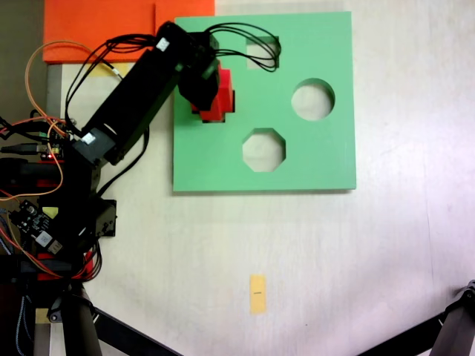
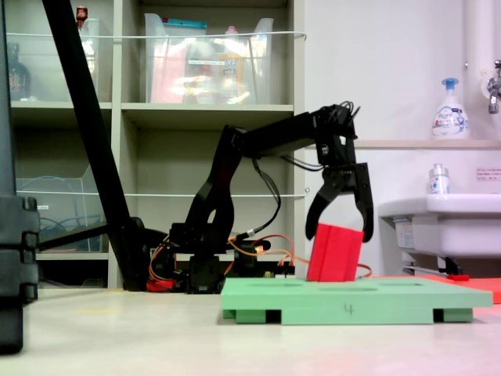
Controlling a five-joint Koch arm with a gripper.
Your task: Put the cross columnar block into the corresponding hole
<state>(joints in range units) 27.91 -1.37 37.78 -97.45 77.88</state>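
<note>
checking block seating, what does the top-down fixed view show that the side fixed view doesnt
Top-down: the cutouts in the green board, round, octagonal and square, and a yellow tag on the table. Side-on: the gripper closed, its jaws holding the red block, which leans tilted and stands well above the board; also shelves and a sink. Both: arm, block, board.

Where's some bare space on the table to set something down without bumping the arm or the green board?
The widest bare patch is the white tabletop below the green board in the overhead fixed view, broken by a small yellow tag. The strip right of the board is bare too. It is crowded at left: the arm's base and wires, and the gripper over the red block.
</note>
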